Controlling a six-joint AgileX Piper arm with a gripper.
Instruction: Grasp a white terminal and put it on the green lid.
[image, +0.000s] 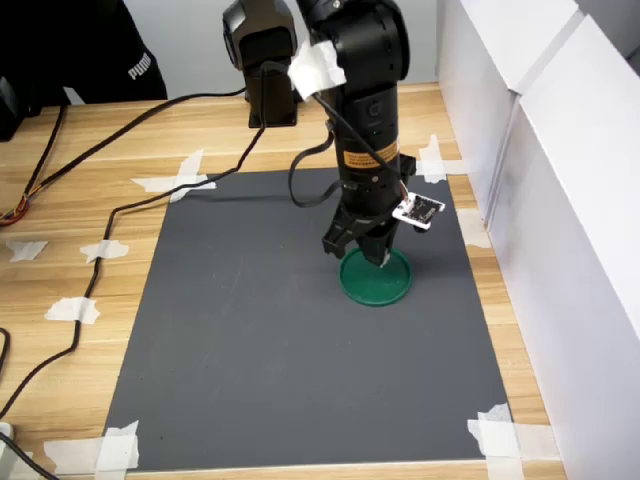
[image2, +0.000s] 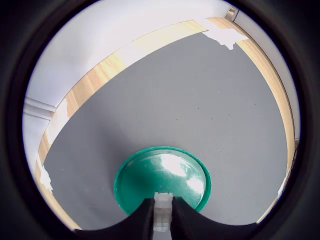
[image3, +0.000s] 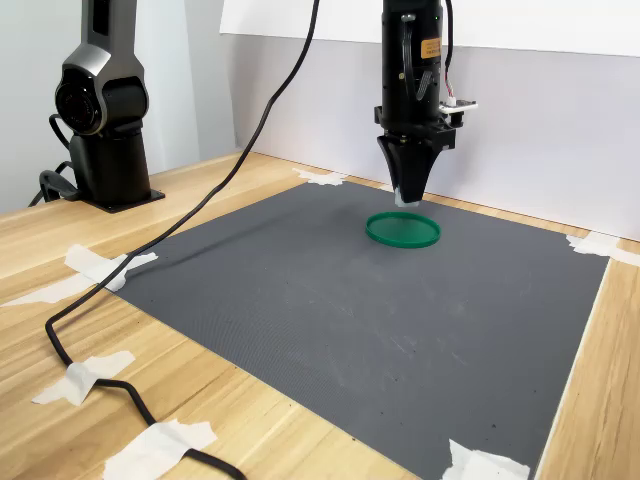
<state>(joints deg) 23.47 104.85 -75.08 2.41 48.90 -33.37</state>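
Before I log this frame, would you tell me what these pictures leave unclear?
- White terminal: clear only in the wrist view; the fingers hide most of it in both exterior views.
- Gap between terminal and green lid: no view settles whether they touch.
- Green lid's near rim: cut off by the gripper in the wrist view.

white terminal (image2: 163, 212) — lower end cut off
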